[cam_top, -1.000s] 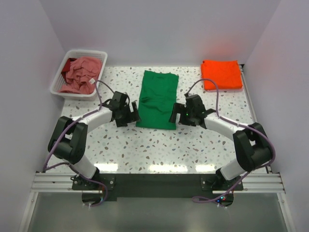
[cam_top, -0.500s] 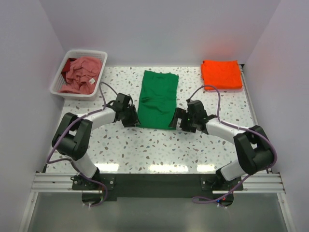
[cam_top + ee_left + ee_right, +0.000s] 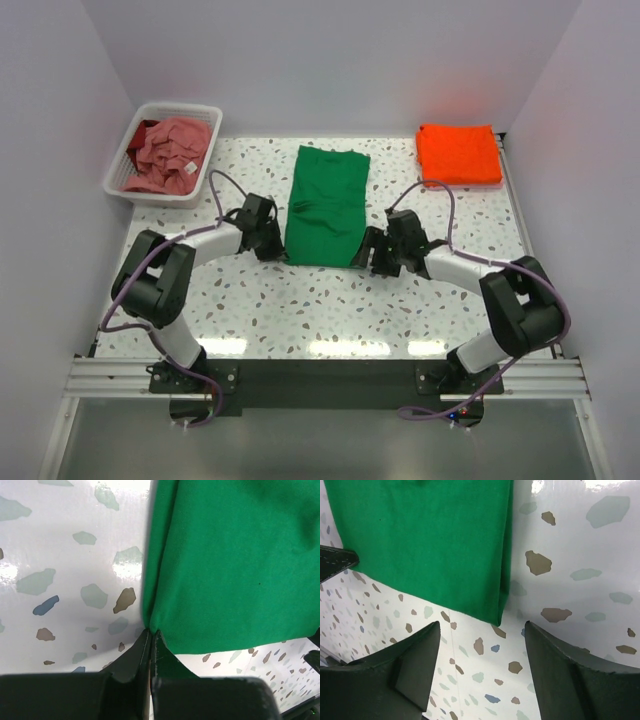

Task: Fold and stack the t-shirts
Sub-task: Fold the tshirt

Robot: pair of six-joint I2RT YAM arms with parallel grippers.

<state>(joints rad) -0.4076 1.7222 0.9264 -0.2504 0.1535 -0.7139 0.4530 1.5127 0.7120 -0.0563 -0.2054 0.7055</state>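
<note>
Seen from above, a speckled bench (image 3: 300,300) carries three t-shirts. The green t-shirt (image 3: 325,200) lies flat at the centre of the bench, already doubled into a long strip running from 12 o'clock to 6 o'clock. The orange t-shirt (image 3: 460,152) sits folded into a neat square at about 1 o'clock, close to the back right corner. The pink t-shirt (image 3: 170,150) is crumpled in a white basket (image 3: 122,155) at about 11 o'clock.

My left hand (image 3: 150,636) is low at the strip's 7 o'clock corner. Its two fingers are pressed together, with the corner of the green cloth running down into the seam between them, so I judge it to be pinching that corner. My right hand (image 3: 482,625) is at the 5 o'clock corner. Its fingers stand apart, one on either side of the corner, and they do not touch the cloth.

The green shirt looks like thin, soft cotton: light, limp, and not at all fragile. It will sag and drape from wherever it is held, and it will not keep its shape. At the long edges the cloth lies doubled. I judge that the layers could slide apart if only the top one is caught. The best hold is on the two near corners, taking every layer. Both hands should lift evenly, so the near end can be carried over towards 12 o'clock without twisting or bunching.
</note>
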